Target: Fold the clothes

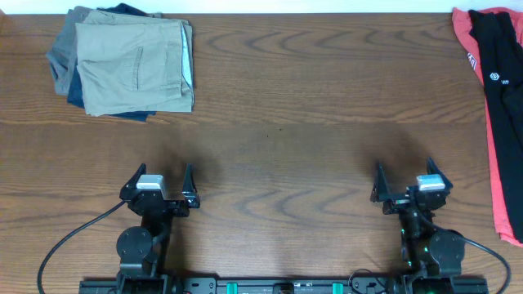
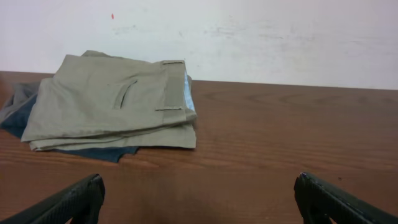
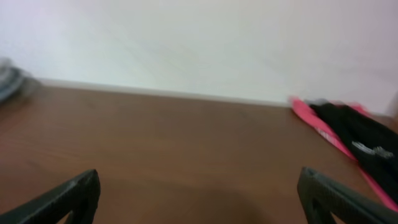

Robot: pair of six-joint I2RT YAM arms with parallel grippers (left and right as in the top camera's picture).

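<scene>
Trousers (image 1: 131, 61) lie far left, black garment (image 1: 502, 45) far right; left hand (image 1: 162, 178), right hand (image 1: 404, 173) spread.

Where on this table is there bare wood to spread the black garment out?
The widest bare stretch of table runs between the folded trousers at far left and the black garment, lying on the red shirt, at the right edge. More bare wood lies between the open left pincer and right pincer. Crowded: far-left corner and right edge.

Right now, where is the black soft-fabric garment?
In the overhead view, the black soft-fabric garment lies on a red-coral shirt at the far right edge of the brown wooden table, beyond the right tool.
</scene>
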